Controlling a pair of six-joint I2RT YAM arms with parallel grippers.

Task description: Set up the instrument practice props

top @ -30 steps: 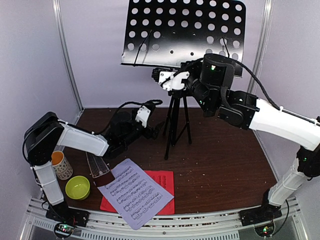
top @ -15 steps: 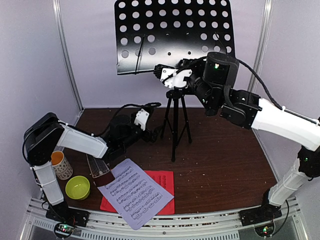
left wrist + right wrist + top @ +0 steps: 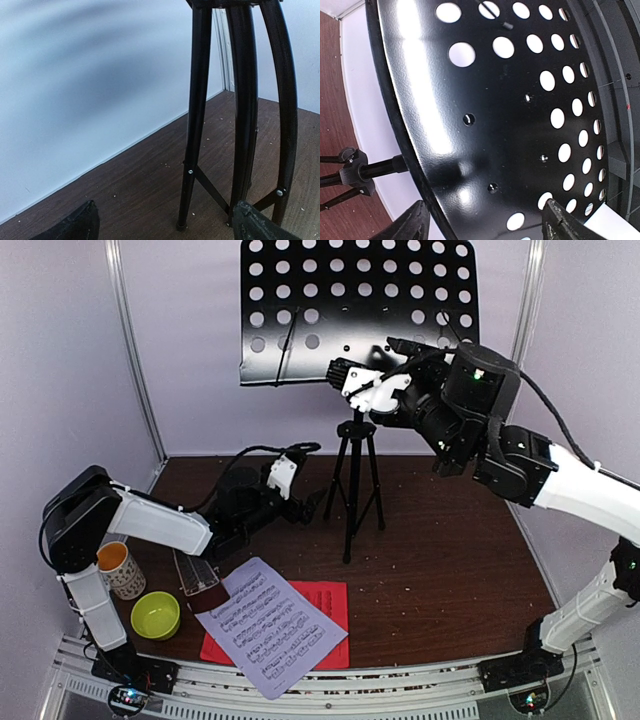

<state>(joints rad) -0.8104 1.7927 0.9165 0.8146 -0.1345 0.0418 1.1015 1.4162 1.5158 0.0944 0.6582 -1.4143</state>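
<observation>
The black music stand rises mid-table on its tripod, with its perforated desk up high. My right gripper is open at the desk's lower edge. In the right wrist view the desk fills the frame and the right gripper holds nothing. My left gripper lies low and open beside the tripod. From the left wrist, the left gripper faces the tripod legs. The white music sheet overlaps the red one at the front. The metronome sits to their left.
A patterned mug and a lime-green bowl stand at the front left, next to the left arm's base. White walls enclose the table on three sides. A metal rail runs along the near edge.
My right gripper is still at the desk's lower edge. The desk has swung more upright. The left arm has barely moved.
</observation>
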